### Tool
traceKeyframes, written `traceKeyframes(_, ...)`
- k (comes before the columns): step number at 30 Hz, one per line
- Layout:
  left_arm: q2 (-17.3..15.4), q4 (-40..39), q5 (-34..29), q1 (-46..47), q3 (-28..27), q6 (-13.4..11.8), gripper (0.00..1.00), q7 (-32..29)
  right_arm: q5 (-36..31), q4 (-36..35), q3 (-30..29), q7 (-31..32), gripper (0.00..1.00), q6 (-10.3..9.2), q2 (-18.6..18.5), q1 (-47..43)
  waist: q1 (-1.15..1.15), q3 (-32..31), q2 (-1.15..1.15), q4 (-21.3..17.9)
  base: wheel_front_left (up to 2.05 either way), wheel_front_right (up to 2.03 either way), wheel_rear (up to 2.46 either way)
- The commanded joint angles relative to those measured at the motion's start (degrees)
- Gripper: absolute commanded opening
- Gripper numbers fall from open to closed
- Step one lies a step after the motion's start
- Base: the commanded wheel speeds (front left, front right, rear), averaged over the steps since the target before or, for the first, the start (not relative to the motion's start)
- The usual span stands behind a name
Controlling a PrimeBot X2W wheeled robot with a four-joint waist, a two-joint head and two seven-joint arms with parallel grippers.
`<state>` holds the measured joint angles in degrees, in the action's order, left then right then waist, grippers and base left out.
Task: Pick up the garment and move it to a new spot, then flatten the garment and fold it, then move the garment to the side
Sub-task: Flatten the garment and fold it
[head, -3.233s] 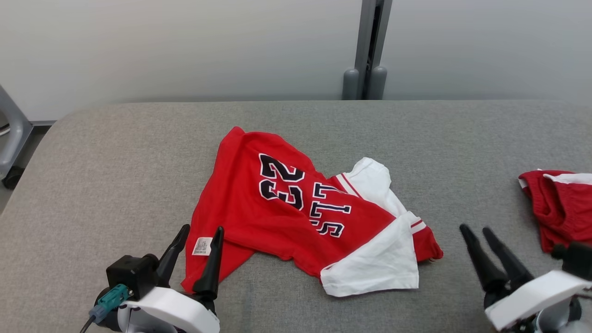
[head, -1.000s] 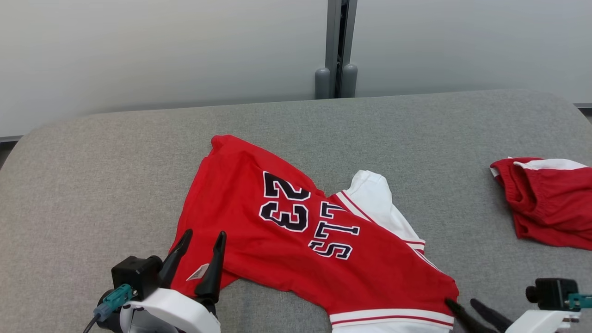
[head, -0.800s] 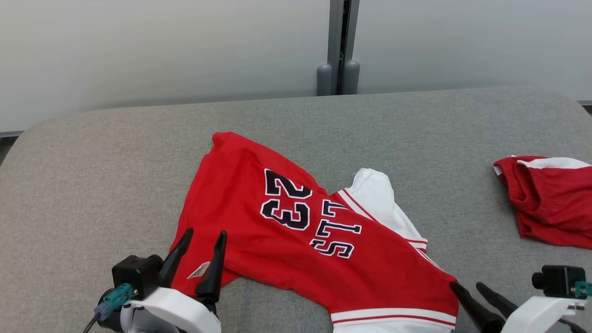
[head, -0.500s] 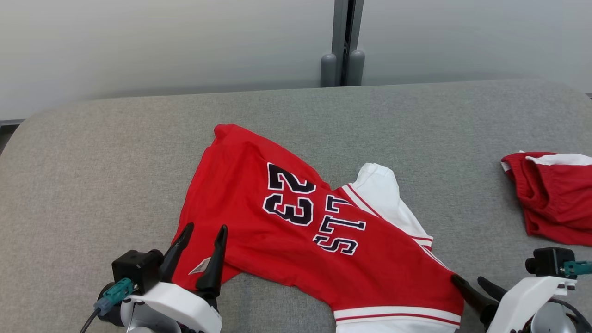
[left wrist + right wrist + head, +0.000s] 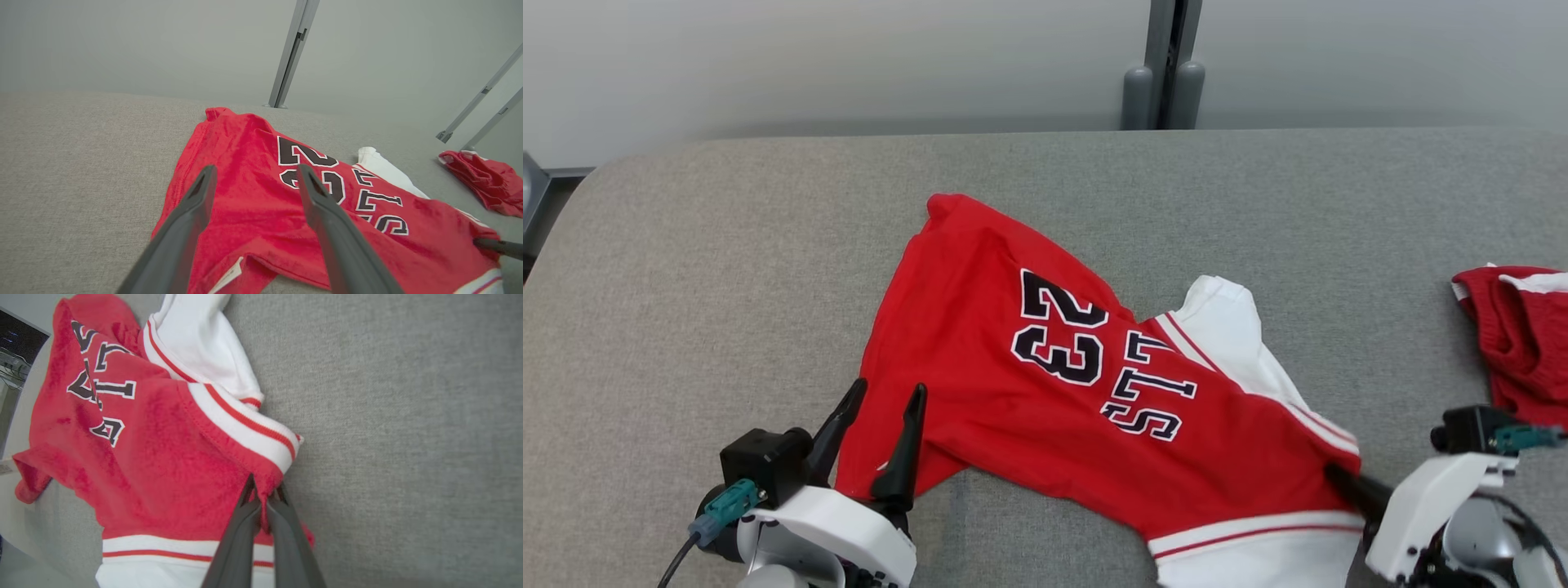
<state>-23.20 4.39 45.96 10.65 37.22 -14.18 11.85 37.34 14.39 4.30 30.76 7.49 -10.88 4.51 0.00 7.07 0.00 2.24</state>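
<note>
One red jersey (image 5: pixel 1005 425) — rumpled, white-trimmed

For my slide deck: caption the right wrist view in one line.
Right gripper shut on an edge of the red jersey, which lies on the grey padded surface.

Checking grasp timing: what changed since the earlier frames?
The right hand moved in to the red and white number 23 jersey and shut on its red edge by the white striped band. The open left hand over the jersey's hem and the second red garment stayed put; the camera itself shifted.
</note>
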Motion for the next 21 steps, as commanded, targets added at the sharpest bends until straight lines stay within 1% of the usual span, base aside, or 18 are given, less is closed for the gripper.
traceKeyframes(1,-0.2,-0.1,-0.4,1.1,-0.1,0.0,1.0,0.3,0.8,0.0,0.2,-1.3,0.0,0.02,-0.8,2.3,0.0,0.8,0.0,0.6,0.0,0.0,0.0)
traceKeyframes(7,0.0,-0.5,-0.8,2.6,0.1,0.3,1.0,0.1,2.1,2.7,1.5,-3.2,0.0,0.02,-2.9,10.3,0.0,4.1,0.0,2.4,0.0,0.0,0.0)
traceKeyframes(12,0.1,-0.8,-1.5,4.2,0.1,0.4,1.0,0.2,3.8,7.0,2.3,-4.0,0.0,0.02,-5.0,18.2,0.0,7.4,0.0,4.4,0.0,0.0,0.0)
traceKeyframes(16,0.4,-0.7,-1.8,5.2,0.2,0.6,1.0,0.4,4.9,11.3,2.6,-5.9,0.0,0.02,-7.1,23.6,0.0,9.4,0.0,5.9,0.0,0.0,0.0)
traceKeyframes(19,0.6,-0.4,-1.9,5.5,0.1,0.7,1.0,0.8,5.7,14.7,3.7,-7.5,0.0,0.02,-8.1,26.2,0.0,9.7,0.0,6.4,0.0,0.0,0.0)
traceKeyframes(21,0.6,-0.3,-1.9,5.5,0.1,0.8,1.0,0.8,6.0,15.7,4.2,-8.0,0.0,0.01,-8.4,26.8,0.0,9.6,0.0,6.5,0.0,0.0,0.0)
